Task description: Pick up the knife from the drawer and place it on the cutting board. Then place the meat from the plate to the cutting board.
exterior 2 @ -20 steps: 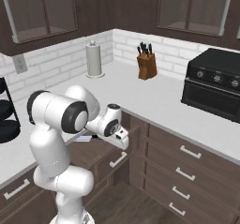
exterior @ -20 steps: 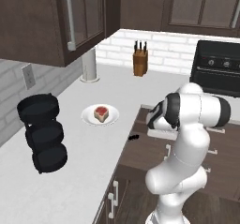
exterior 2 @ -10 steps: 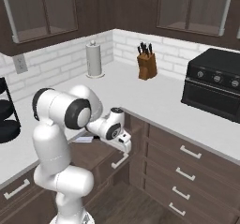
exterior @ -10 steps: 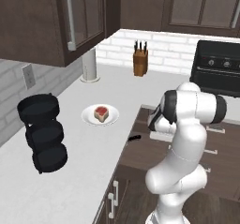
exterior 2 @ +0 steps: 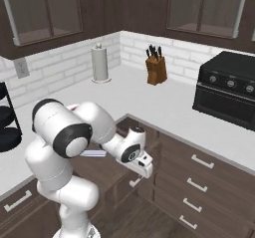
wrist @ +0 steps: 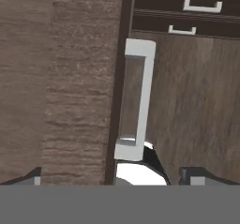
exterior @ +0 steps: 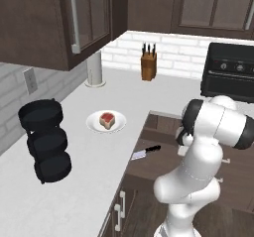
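Brown drawer point(exterior: 163, 154) pulled open | knife point(exterior: 146, 152) inside near counter edge | pincer point(wrist: 112, 178) spread above silver handle point(wrist: 138, 99)

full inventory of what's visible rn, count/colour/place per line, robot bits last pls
knife: 1, silver blade, dark handle, in the open drawer
drawer: 1, dark brown, pulled out below the counter edge
drawer handle: 1, silver, on the drawer front
plate: 1, white, on the counter
meat: 1, red-pink, on the plate
knife block: 1, tan, by the back wall
paper towel roll: 1, white, upright near the corner
tiered rack: 1, black, counter left
oven: 1, black, counter right
end effector: 1, white, open, beside the drawer front
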Tool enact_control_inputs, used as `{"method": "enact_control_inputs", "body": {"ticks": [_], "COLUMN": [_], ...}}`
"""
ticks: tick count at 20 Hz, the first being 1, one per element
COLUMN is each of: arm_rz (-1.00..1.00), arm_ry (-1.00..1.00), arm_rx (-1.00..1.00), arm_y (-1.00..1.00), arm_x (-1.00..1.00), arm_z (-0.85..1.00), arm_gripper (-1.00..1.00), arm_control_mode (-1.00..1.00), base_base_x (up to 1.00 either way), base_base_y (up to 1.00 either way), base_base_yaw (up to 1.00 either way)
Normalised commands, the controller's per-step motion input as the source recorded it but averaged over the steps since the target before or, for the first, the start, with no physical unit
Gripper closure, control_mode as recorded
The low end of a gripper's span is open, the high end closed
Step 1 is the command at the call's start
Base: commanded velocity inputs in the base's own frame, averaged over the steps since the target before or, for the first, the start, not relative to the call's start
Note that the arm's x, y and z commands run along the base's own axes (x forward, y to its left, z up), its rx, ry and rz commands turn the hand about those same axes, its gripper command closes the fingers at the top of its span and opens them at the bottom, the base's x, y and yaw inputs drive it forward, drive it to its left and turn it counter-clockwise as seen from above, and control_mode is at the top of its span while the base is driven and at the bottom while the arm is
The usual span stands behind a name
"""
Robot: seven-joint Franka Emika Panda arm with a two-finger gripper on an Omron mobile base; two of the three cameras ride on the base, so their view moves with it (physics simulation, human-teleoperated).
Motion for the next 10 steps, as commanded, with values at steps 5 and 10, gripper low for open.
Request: {"method": "enact_control_inputs", "body": {"ticks": [5, 10], "arm_rz": [0.0, 0.0], "arm_ry": [0.01, 0.05], "arm_rx": [0.01, 0.08], "arm_y": [-0.8, -1.0], "arm_x": [-0.82, -0.54], "arm_z": [0.0, 0.08], "arm_gripper": [-1.0, -1.0], "arm_control_mode": [-1.0, -1.0], "base_base_x": [0.0, 0.0], "base_base_y": [0.0, 0.0], "base_base_yaw": [0.0, 0.0]}}
